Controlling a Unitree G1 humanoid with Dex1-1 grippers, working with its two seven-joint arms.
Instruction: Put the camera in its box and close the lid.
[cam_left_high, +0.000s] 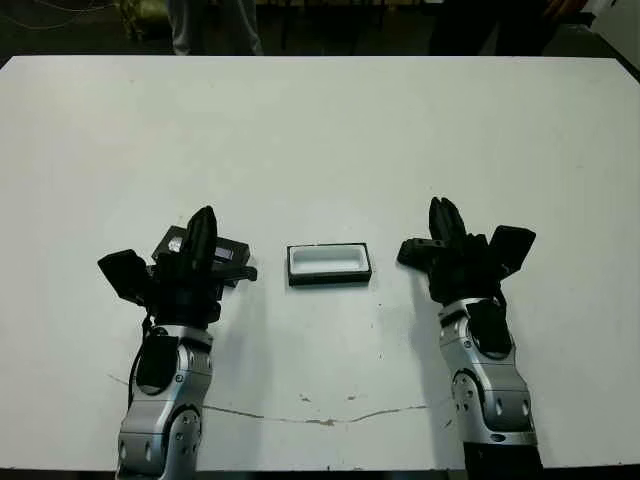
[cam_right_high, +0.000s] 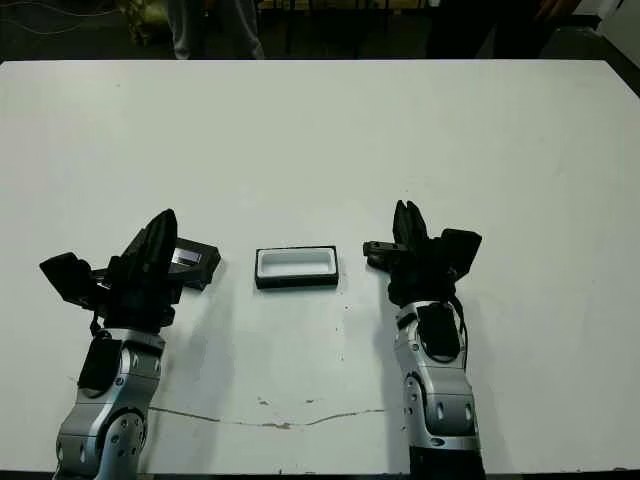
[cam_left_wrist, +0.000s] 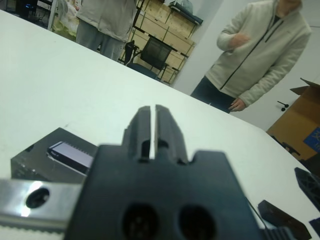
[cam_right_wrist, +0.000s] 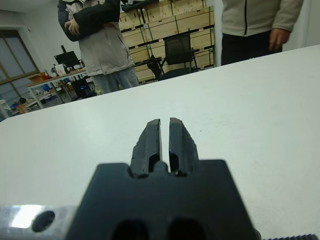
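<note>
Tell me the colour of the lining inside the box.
White, inside the black box; clearest in the left eye view.

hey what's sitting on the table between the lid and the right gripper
The box, open with its white lining showing and nothing inside, lies between the lid and the right gripper. Bare table flanks it. The left eye view shows this.

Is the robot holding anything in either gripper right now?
No. Both the left gripper and the right gripper are shut with nothing between their fingers; the lid lies on the table beside the left one.
</note>
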